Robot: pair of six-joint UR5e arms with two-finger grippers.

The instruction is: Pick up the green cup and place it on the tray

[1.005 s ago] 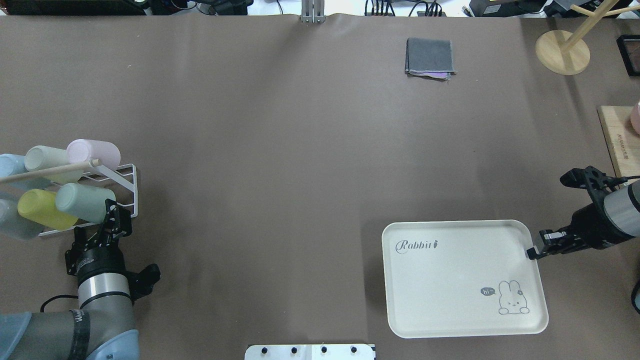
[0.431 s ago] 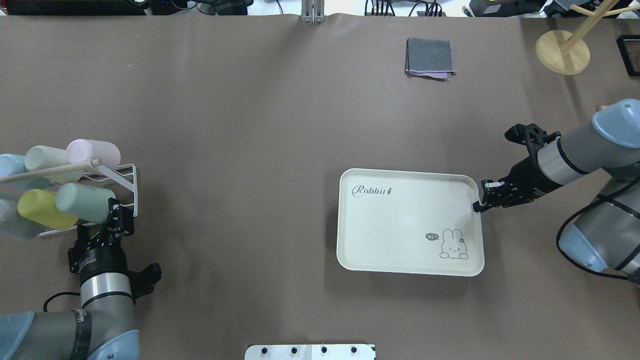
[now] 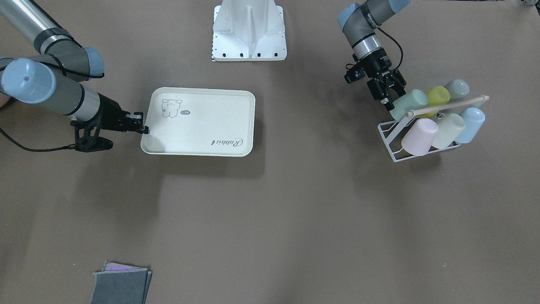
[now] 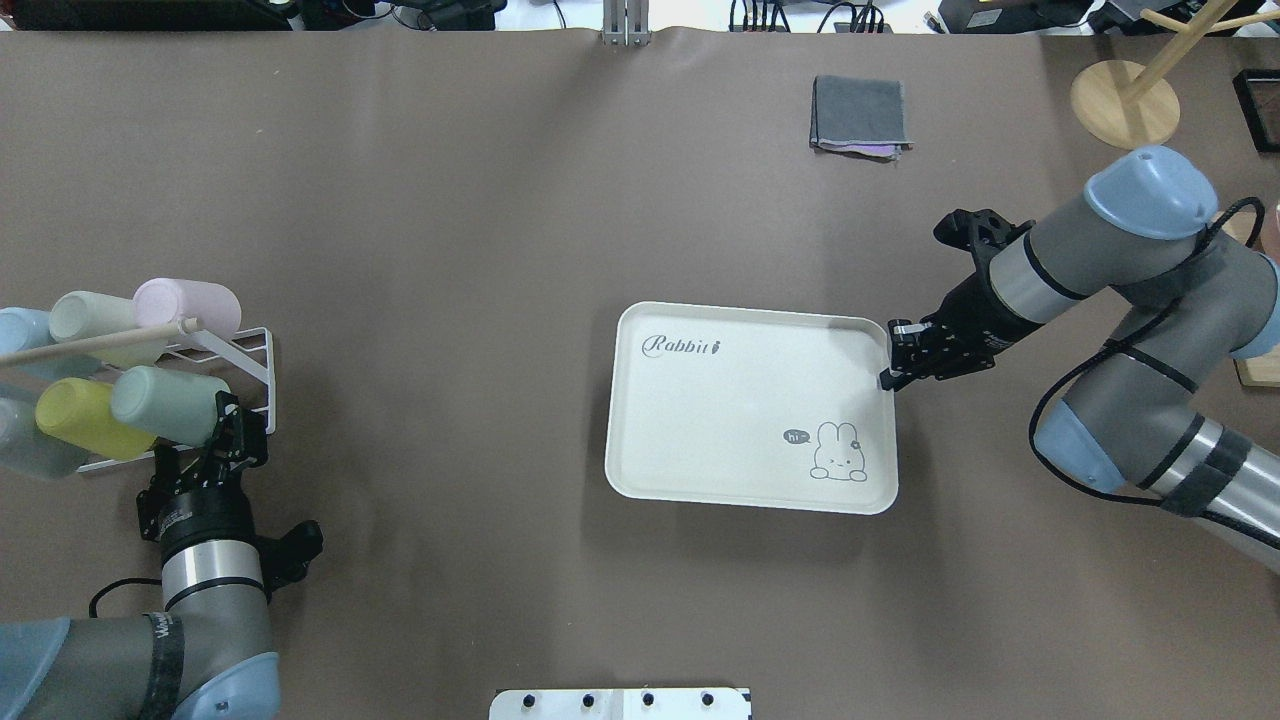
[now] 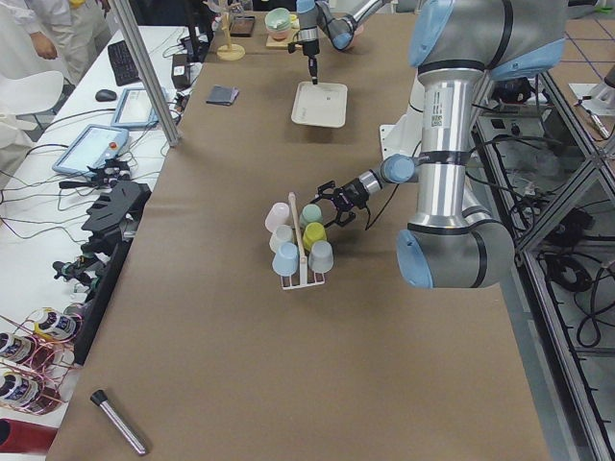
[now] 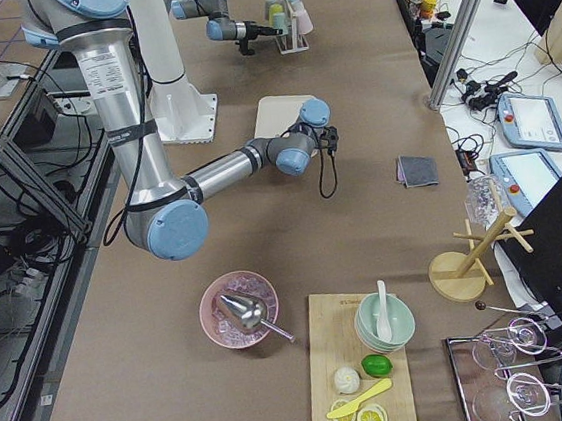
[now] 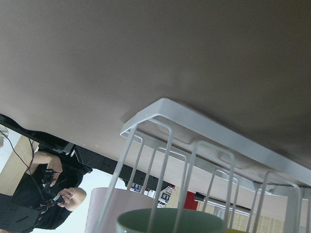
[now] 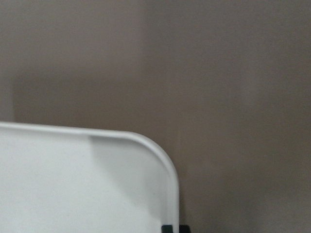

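at the robot's left end of the matte brown table [image 4: 450, 250]: a white wire rack [image 4: 250, 345] of thin bent rod, with a pale wooden dowel [image 4: 100, 340] running across the top. slanted on its pegs, a cluster of smooth, handleless, slightly tapered plastic tumblers.

among them the green cup [image 4: 165, 405], pale mint, tilted on the rack's near row at the end closest to the table's middle. just beside it the yellow-green cup [image 4: 80, 415]. on the far row a pink cup [image 4: 190, 305], a cream cup [image 4: 90, 312] and a light blue cup [image 4: 15, 330].

left gripper [image 4: 238, 425], black and angular, right at the green cup's outward end, jaws spread apart. hard to tell whether either finger touches the plastic. in the left wrist view, only a rounded green end at the bottom edge, framed by the rack's white wire loops.

well apart from the rack, a little right of the table's middle: the tray [image 4: 740, 400]. cream plastic, rectangular, with rounded corners and a low raised rim, printed with a script "Rabbit" and a small line-drawn animal beside a speech bubble.

right gripper [image 4: 888, 375] at the tray's right-hand short rim, jaws pinched together on that rim. in the right wrist view, a dark fingertip [image 8: 167, 228] against the rim just past the curved corner.

toward the far side of the table, a folded grey cloth [image 4: 860, 112], soft-edged, with a sliver of purple showing underneath.
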